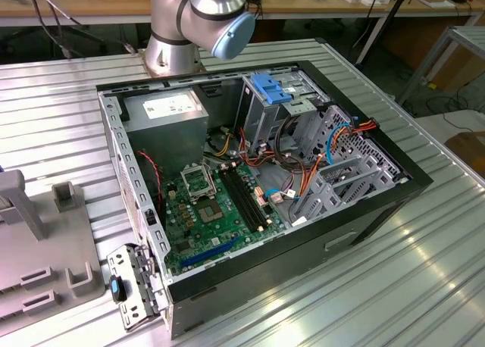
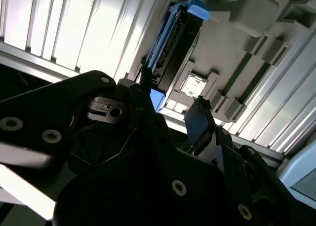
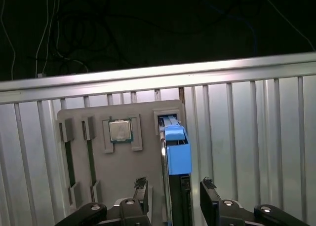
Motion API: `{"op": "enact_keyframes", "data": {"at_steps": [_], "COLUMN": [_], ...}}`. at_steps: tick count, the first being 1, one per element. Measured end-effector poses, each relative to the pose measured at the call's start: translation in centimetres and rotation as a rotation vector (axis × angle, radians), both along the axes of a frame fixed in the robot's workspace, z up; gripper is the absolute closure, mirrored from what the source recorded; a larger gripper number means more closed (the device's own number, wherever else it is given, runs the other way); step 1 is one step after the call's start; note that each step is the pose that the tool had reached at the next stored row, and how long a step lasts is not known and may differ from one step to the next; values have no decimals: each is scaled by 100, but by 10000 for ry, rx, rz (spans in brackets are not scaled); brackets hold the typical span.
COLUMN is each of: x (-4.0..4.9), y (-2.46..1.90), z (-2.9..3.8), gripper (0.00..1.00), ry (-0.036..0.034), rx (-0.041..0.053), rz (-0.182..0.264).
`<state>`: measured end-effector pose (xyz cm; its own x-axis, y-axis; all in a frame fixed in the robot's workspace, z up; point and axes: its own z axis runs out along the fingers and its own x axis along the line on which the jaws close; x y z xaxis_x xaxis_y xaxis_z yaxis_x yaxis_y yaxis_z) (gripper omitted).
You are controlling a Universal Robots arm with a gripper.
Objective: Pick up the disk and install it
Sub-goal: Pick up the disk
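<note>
The disk [image 3: 177, 157] stands on edge in a slot of a grey fixture plate [image 3: 123, 176], its bright blue end tab facing the camera in the first wrist view. In the second wrist view the disk [image 2: 177, 38] shows as a dark slab with blue rails. My gripper [image 3: 174, 189] is open and straddles the disk, one dark finger on each side with a small gap to each face. The same straddle appears in the second wrist view, where my gripper [image 2: 170, 98] has the disk's near blue end between its fingers.
A square silver chip [image 3: 120, 131] sits in a recess of the fixture beside the disk. In the exterior view an open computer case [image 1: 258, 173] lies on the ribbed metal table, with a silver drive cage topped by a pale blue bracket [image 1: 270, 88]. The grey fixture [image 1: 45, 264] lies at that view's left.
</note>
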<state>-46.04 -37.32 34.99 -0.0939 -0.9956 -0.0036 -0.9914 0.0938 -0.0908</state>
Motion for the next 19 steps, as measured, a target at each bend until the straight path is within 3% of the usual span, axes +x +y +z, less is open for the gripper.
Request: {"op": "enact_keyframes", "data": {"at_steps": [4, 10, 16, 19], "x": [-39, -105, -104, -105], "y": [0, 0, 1, 24], "z": [-75, -193, -221, -257], "gripper": [45, 45, 45, 45], "ry": [38, 300, 301, 380], "rx": [-1, -1, -1, -1], "rz": [0, 0, 0, 0]}}
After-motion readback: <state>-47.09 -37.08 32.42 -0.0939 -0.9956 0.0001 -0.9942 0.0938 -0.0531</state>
